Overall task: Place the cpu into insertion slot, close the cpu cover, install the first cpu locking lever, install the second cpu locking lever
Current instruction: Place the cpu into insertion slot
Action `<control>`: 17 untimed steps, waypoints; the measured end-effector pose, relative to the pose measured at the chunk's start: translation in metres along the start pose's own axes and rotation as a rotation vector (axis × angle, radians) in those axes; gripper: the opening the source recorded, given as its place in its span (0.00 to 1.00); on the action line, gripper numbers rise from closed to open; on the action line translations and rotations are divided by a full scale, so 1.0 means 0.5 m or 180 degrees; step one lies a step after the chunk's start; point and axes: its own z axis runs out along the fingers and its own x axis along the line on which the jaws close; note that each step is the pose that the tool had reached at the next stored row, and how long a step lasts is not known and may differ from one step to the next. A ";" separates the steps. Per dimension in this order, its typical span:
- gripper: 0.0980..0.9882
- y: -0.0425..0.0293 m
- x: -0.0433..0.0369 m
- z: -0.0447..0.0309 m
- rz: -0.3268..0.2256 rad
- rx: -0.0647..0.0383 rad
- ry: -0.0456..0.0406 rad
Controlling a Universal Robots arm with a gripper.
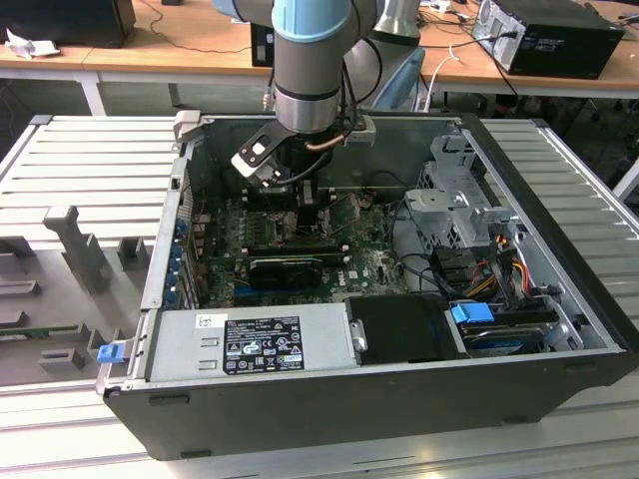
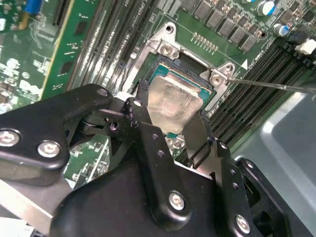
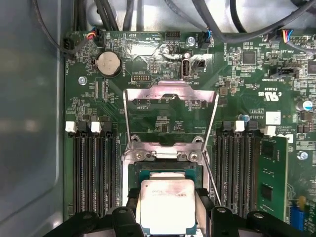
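Observation:
My gripper (image 1: 300, 195) reaches down into the open computer case over the motherboard. In both wrist views its black fingers (image 3: 132, 207) sit against two opposite sides of the cpu (image 3: 166, 205), a silver-topped square chip. The chip is at the insertion slot (image 3: 168, 170); I cannot tell whether it is seated or held just above. The cpu cover (image 3: 170, 94), a silver frame, stands flipped open beyond the slot. A thin locking lever (image 3: 210, 177) sticks out beside the slot. In the second wrist view the cpu (image 2: 175, 101) lies between the fingers (image 2: 197, 131), and the lever (image 2: 276, 85) crosses the memory slots.
Long black memory slots (image 3: 94, 168) flank the socket on both sides, and a green card (image 3: 274, 177) stands in one. Cables (image 3: 113, 15) hang near the board edge. In the exterior view a black card (image 1: 290, 269), power supply (image 1: 260, 344) and drive cage (image 1: 454, 215) crowd the case.

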 end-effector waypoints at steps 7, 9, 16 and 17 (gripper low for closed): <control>0.48 0.001 0.001 0.016 0.0011 0.0000 -0.0001; 0.48 0.001 0.001 0.017 0.0012 0.0000 0.0000; 0.57 0.001 0.001 0.009 0.0012 0.0000 0.0000; 0.57 0.001 0.001 0.004 0.0012 0.0000 0.0000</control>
